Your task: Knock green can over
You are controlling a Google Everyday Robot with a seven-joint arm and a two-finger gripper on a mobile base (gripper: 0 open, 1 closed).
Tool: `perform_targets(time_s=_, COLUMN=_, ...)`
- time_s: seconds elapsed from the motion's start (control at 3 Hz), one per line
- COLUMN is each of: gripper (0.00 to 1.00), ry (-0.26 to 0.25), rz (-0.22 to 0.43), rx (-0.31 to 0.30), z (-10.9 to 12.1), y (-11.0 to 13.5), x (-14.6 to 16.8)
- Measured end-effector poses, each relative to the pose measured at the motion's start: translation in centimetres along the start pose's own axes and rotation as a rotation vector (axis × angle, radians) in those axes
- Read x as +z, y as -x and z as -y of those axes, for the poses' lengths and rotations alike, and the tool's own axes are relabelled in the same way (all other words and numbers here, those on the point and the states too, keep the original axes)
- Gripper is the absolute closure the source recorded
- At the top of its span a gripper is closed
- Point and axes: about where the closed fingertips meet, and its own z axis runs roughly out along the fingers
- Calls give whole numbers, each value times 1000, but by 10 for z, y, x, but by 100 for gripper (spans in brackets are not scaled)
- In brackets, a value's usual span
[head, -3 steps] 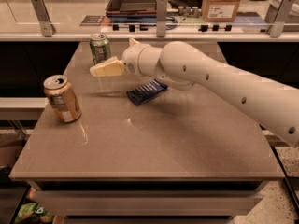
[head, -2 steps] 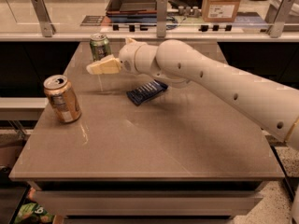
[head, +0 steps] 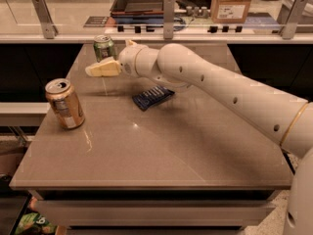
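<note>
- Green can [head: 104, 48]: stands upright in the upper left of the frame, near the far edge of the table [head: 161, 151]. Its silver top faces up. I read the task as not yet done.
- Gripper [head: 100, 68]: sits just below and in front of the can's base in the picture, pale tip pointing toward the left edge of the frame. The claw is spread wide open, and it holds nothing that I can see.
- Change noted: over the last second the gripper has slid leftward in small steps, from right of the can's base to directly under it in the frame. The can has not shifted or tilted in that time.
- Meaning for the task: I judge this to be the approach phase, with the push still to come. Contact between gripper and can cannot be confirmed from this view.
- Arm [head: 220, 87]: reaches in from the right edge of the frame, crossing above the blue packet [head: 152, 97] that lies flat at table centre.
- Orange-gold can [head: 64, 104]: stands upright at the left of the frame, well apart from the gripper, and must stay untouched.
- Caution: a push low on the can may slide it instead of tipping it, so I would strike nearer the top.
</note>
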Motion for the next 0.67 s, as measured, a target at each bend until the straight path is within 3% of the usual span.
perform_targets(time_s=0.33, gripper=0, ry=9, rz=9, rx=17, z=-3, y=-3, x=8)
perform_targets(time_s=0.67, gripper=15, ry=10, rz=12, rx=19, z=-4, y=-5, x=12)
